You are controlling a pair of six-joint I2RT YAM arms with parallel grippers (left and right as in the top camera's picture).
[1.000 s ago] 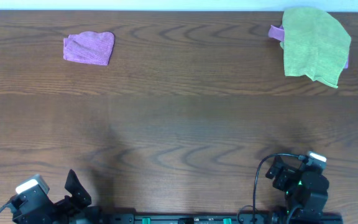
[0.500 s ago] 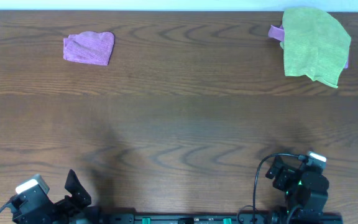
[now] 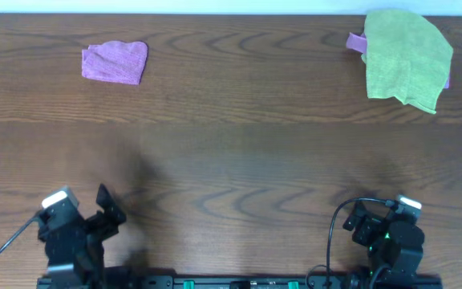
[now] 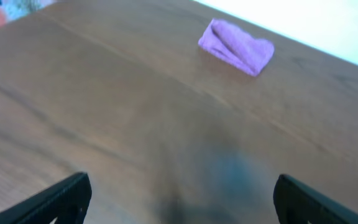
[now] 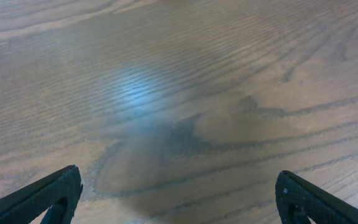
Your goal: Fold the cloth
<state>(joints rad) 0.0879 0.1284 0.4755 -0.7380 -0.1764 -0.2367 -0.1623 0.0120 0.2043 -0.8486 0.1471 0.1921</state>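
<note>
Overhead, you see the cloth [image 3: 115,63] bunched at the far left of the bench [image 3: 231,160], longer side running left-right, straight ahead of the left end effector [image 3: 107,207] yet well apart. Its jaws gape wide, empty; the right end effector [image 5: 179,199], equally wide, sits much farther off.

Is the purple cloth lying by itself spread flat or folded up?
Folded over, loosely: the purple cloth shows stacked layers and rounded fold edges in the left wrist view.
</note>
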